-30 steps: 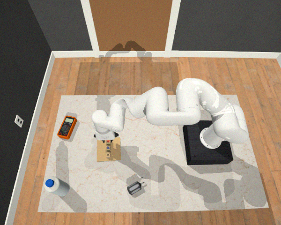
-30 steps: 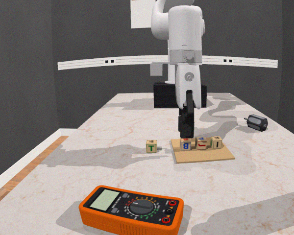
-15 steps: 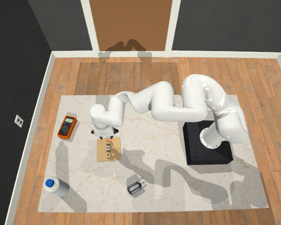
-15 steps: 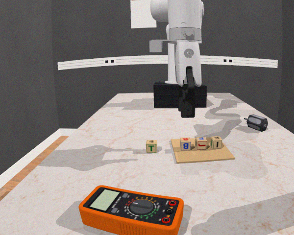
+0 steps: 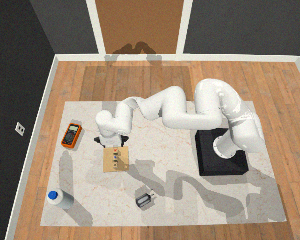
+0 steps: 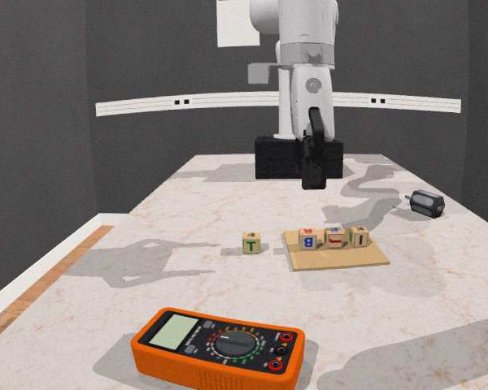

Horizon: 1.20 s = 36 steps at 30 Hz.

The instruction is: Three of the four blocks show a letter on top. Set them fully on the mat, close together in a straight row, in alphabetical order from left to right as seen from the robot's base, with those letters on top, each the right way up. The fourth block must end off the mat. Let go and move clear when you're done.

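Three lettered wooden blocks stand in a tight row on the tan mat. In the top view their tops show a red R, a blue P and a green K. A fourth block, with a green T on its side, stands on the table just off the mat's edge; the wrist hides it in the top view. My gripper is open and empty, raised well above the table near the R end of the row.
An orange multimeter lies beyond the T block. A white bottle with a blue cap stands near one table corner. A black plug adapter lies past the K end. The black robot base stands on the marble table.
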Tool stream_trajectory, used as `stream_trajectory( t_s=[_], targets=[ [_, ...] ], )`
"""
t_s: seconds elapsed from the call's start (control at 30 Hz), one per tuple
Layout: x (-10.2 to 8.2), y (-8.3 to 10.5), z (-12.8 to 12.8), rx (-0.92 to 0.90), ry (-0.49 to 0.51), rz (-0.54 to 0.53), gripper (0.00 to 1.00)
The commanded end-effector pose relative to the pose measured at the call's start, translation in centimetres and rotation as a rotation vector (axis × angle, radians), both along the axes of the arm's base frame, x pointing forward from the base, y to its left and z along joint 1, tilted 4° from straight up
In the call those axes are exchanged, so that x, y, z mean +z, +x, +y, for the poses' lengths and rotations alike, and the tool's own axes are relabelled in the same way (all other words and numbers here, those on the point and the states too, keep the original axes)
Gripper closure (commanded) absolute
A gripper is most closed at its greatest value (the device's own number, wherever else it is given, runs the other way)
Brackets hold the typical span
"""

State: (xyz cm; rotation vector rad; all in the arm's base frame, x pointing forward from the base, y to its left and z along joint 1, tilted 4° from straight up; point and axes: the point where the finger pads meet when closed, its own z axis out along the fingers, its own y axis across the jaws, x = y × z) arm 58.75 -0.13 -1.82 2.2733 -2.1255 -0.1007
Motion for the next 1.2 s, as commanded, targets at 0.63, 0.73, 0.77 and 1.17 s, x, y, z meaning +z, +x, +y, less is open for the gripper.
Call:
stream_trajectory(
  t_s=[0.63, 0.73, 0.77, 1.17],
  targets=[
    [4.7, 0.5, -0.1, 0.0, 0.0, -0.007, 0.0],
    [5.7, 0.6, -0.1, 0.0, 0.0, -0.007, 0.0],
    [5.7, 0.6, -0.1, 0.0, 0.0, -0.007, 0.0],
    [8.7, 0.8, -0.2, 0.0, 0.0, -0.007, 0.0]
  ],
)
